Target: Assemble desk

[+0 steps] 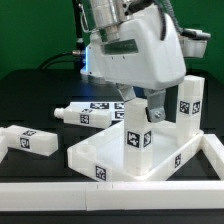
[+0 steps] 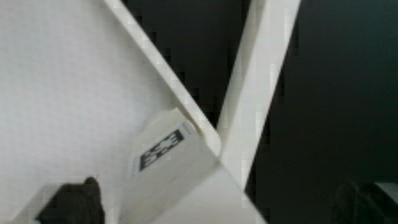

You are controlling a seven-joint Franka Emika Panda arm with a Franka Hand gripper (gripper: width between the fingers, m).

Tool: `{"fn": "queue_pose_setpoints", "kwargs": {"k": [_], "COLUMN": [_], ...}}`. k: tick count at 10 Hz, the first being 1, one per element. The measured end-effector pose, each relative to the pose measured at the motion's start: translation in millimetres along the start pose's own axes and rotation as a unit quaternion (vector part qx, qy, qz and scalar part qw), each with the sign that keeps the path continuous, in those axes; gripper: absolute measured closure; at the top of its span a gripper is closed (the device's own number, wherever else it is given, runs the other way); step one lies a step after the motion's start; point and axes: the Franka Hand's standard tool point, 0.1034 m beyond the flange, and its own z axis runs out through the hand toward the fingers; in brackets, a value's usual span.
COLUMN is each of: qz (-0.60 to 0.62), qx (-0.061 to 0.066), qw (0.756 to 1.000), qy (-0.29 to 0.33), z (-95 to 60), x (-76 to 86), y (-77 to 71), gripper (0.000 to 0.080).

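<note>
The white desk top (image 1: 150, 165) lies flat near the front, with tags on its side. One square leg (image 1: 137, 132) stands upright on it, and a second leg (image 1: 190, 104) stands at its far right corner. Two more legs lie loose on the black table, one at the exterior view's left (image 1: 28, 140) and one farther back (image 1: 82, 115). My gripper (image 1: 141, 104) hangs right over the top of the middle leg. In the wrist view a dark fingertip (image 2: 71, 205) shows at one edge, far from the other side. The middle leg with a tag (image 2: 164, 148) fills the space between.
A low white wall (image 1: 110, 192) runs along the front and up the exterior view's right (image 1: 212, 155). The marker board (image 1: 100, 104) lies behind the loose leg. The white robot base with a blue light (image 1: 88, 60) stands at the back.
</note>
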Motion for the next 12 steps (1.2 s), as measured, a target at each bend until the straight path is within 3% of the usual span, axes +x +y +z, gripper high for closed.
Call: {"fn": "queue_pose_setpoints", "kwargs": {"k": [1, 5, 6, 8, 12], "qz": [-0.093, -0.228, -0.299, -0.491, -0.592], "qx": [-0.01, -0.012, -0.021, -0.048, -0.047], "qw": [0.996, 0.974, 0.954, 0.87, 0.804], "qy": [0.006, 0.004, 0.003, -0.025, -0.031], "z": [1.5, 2.1, 2.2, 4.5, 4.2], "x": [0.8, 2.4, 0.4, -15.4, -13.1], "y": [-2.1, 0.3, 0.5, -0.8, 1.1], "gripper": [0.0151, 0.0151, 0.0151, 0.0151, 0.0151]}}
